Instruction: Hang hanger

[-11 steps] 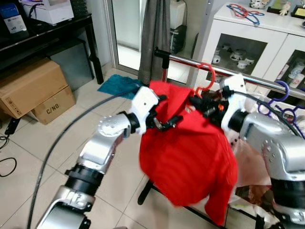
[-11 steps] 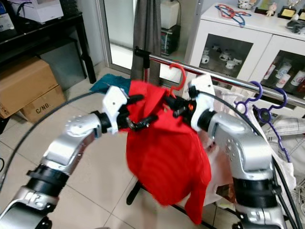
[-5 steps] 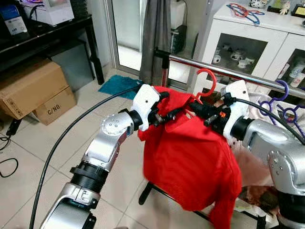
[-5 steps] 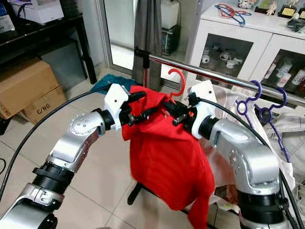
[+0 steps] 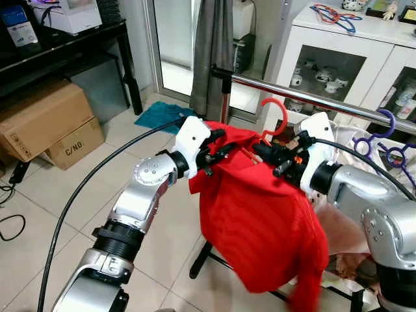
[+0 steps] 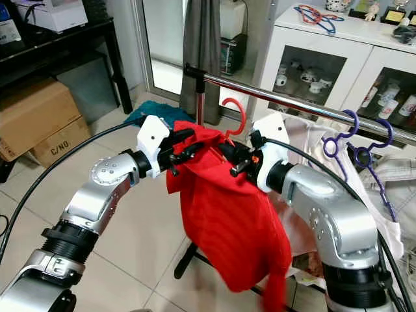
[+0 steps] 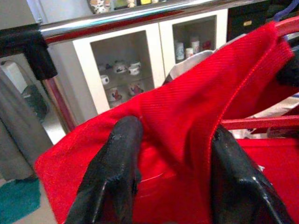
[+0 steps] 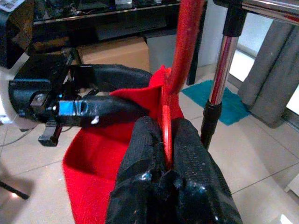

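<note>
While slightly farther from the rail (image 5: 312,97) than before, right hand clamped: red hanger (image 8: 184,56); left hand open around shirt (image 5: 260,214).

Red plastic hanger (image 5: 278,114): showing plain bright red at hook and neck.
Red knit garment (image 5: 263,218): hanging in solid red, showing a fine ribbed weave.
Chrome rail (image 5: 305,96): shining silver, ending in a black cap.
Right gripper (image 8: 167,144): showing matte black fingers.
Left gripper (image 7: 173,177): showing glossy black fingers.
Purple hangers (image 5: 390,146): showing violet.
Curtain (image 5: 212,55): hanging grey.
Floor mat (image 5: 159,116): showing teal.
Cardboard boxes (image 5: 49,127): showing brown with black lettering.
</note>
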You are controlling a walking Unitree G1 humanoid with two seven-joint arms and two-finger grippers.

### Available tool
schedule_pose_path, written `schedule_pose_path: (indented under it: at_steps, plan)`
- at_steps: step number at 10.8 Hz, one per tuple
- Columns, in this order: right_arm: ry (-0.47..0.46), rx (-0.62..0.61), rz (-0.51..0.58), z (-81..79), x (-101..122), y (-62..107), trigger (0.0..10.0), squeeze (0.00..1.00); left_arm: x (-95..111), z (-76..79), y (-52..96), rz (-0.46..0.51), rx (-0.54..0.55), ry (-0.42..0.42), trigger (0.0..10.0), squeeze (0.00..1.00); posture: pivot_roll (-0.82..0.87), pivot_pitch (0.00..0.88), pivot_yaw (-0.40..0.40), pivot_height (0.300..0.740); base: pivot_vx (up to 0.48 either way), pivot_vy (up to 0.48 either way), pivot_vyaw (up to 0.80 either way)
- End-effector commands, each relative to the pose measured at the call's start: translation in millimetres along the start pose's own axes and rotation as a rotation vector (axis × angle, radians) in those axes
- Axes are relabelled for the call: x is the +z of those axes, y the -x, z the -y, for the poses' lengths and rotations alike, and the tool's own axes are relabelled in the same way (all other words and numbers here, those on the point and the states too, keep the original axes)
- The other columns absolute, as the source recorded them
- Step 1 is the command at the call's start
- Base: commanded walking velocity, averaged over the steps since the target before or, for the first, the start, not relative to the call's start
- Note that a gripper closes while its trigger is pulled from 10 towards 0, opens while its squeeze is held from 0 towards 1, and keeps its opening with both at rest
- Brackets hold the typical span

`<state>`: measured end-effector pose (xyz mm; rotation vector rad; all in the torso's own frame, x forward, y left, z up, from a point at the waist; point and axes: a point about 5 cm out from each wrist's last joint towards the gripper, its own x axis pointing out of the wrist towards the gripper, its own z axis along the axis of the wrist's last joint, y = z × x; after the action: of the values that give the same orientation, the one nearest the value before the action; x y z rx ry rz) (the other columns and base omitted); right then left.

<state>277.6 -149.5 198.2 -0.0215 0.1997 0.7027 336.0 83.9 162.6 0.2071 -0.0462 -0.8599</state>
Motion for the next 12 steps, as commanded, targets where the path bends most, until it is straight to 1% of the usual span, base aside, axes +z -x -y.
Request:
schedule_pose_path:
  at_steps: [1, 3, 5, 7, 8, 10, 11, 12]
  plan:
    - [0.034, 0.008, 0.016, -2.5, 7, 2.8, 0.0, 0.00, 5, -6.1, -0.4, 0.004, 0.014, -0.003, 0.0, 0.00, -0.01, 0.000, -0.004, 0.740, 0.000, 0.000, 0.00]
    - [0.049, 0.005, 0.003, -2.7, 4, 4.1, 0.0, 0.00, 8, -3.3, -0.9, 0.021, -0.010, 0.007, 0.0, 0.00, -0.01, 0.000, -0.005, 0.740, 0.000, 0.000, 0.00]
    - [0.061, -0.002, -0.009, -2.7, -1, 5.5, 0.0, 0.00, 9, 2.7, -1.9, 0.018, -0.067, 0.013, 0.0, 0.00, -0.01, 0.000, 0.003, 0.740, 0.000, 0.000, 0.00]
    - [0.103, 0.005, -0.013, -4.0, -5, 7.8, 0.0, 0.00, 15, 3.0, -5.7, 0.032, -0.091, 0.029, 0.0, 0.00, -0.01, 0.000, 0.021, 0.740, 0.000, 0.000, 0.00]
    - [0.137, 0.032, -0.022, -6.2, -10, 10.8, 0.0, 0.00, 19, 1.6, -7.9, 0.036, -0.102, 0.030, 0.0, 0.00, -0.02, 0.000, 0.035, 0.740, 0.000, 0.000, 0.00]
    - [0.170, 0.070, -0.036, -5.6, -14, 18.7, 0.0, 0.00, 23, -1.4, -6.4, 0.024, -0.139, 0.043, 0.0, 0.00, -0.02, 0.000, 0.035, 0.740, 0.000, 0.000, 0.00]
    - [0.185, 0.087, -0.038, -3.2, -15, 24.3, 0.0, 0.00, 23, -2.0, -4.5, 0.009, -0.171, 0.049, 0.0, 0.00, -0.02, 0.000, 0.035, 0.740, 0.000, 0.000, 0.00]
    - [0.191, 0.094, -0.033, 2.2, -13, 29.4, 0.0, 0.00, 24, -5.2, -4.9, -0.011, -0.158, 0.089, 0.0, 0.00, -0.02, 0.000, 0.057, 0.740, 0.000, 0.000, 0.00]
